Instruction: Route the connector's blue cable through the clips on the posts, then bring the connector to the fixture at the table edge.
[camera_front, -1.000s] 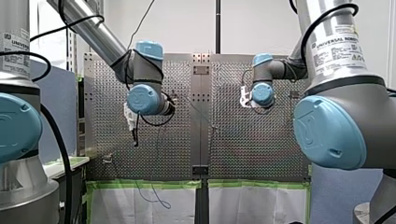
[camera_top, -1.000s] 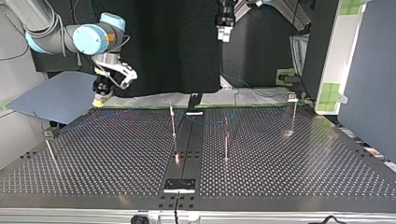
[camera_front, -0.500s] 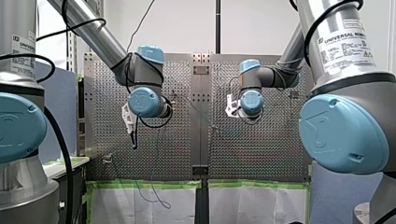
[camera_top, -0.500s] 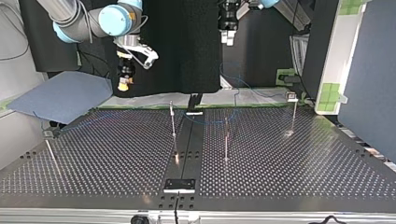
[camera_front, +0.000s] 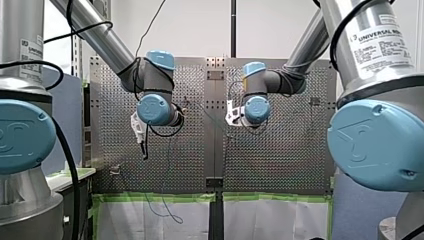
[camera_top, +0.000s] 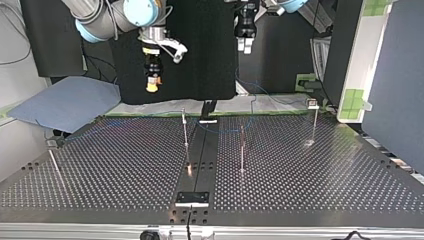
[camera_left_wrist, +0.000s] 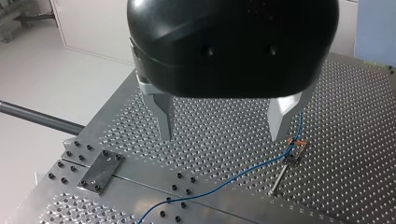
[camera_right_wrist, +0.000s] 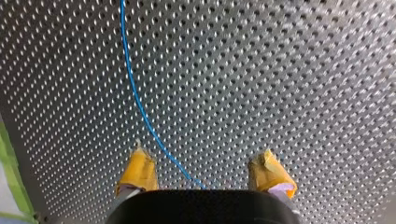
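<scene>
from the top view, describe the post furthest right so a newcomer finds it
On the perforated table, go from the dark centre strip toward the top view's right. Past the two posts flanking that strip, the post stands alone by the far edge, and a pale blocky clip tops it.

1. My left arm and my right arm: silver tubes, light-blue joint caps, external black cables.
2. My left gripper: glossy black dome, tapered metal fingers.
3. My right gripper: worn yellow pads.
</scene>
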